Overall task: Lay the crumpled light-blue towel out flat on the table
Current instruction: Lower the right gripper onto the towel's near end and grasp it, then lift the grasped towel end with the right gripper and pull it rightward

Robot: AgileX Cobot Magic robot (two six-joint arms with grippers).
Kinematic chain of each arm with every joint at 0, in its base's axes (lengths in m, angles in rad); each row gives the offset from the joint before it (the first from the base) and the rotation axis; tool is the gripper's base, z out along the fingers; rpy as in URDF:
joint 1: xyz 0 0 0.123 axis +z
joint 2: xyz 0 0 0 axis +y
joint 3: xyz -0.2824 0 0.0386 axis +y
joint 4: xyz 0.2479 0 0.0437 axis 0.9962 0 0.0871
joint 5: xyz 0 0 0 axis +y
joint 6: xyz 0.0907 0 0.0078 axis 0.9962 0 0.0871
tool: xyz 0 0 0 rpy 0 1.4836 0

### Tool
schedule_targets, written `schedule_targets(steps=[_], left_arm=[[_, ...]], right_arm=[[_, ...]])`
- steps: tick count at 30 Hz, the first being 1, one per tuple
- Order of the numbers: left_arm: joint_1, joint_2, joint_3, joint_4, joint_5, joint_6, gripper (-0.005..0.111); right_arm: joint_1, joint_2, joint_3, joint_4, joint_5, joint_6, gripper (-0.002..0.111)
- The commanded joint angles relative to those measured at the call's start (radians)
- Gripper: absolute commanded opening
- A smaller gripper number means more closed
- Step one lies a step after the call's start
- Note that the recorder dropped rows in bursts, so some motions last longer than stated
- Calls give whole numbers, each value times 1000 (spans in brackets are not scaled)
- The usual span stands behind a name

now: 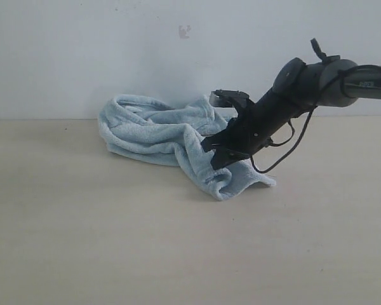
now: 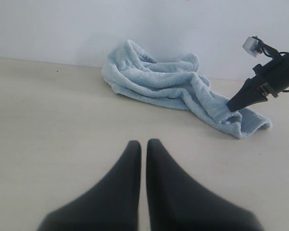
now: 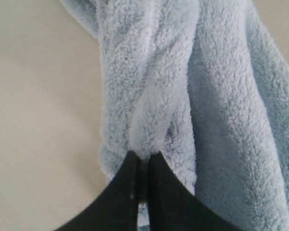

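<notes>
Left wrist view shows the left claw (image 2: 143,143) closed on nothing above the surface (image 2: 48,120). To its right the towel (image 2: 159,79) lies crumpled, one end fold pinched in the right claw (image 2: 229,108). Spreading looks barely begun, and all the flattening remains.

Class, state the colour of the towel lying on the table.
The towel is plain pale light blue, best seen in the right wrist view.
</notes>
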Motion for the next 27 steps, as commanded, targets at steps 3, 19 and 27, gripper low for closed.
schedule_targets(steps=[3,19,27], left_arm=[[2,-3,4,-9,-5,6,4],[2,-3,4,-9,-5,6,4],[2,-3,4,-9,-5,6,4]], right_arm=[[0,-60,25,-9,51,-10,0],[-120,-799,725,-101,-157,80,0],[-120,-1257,971,-145,-154,198,0]])
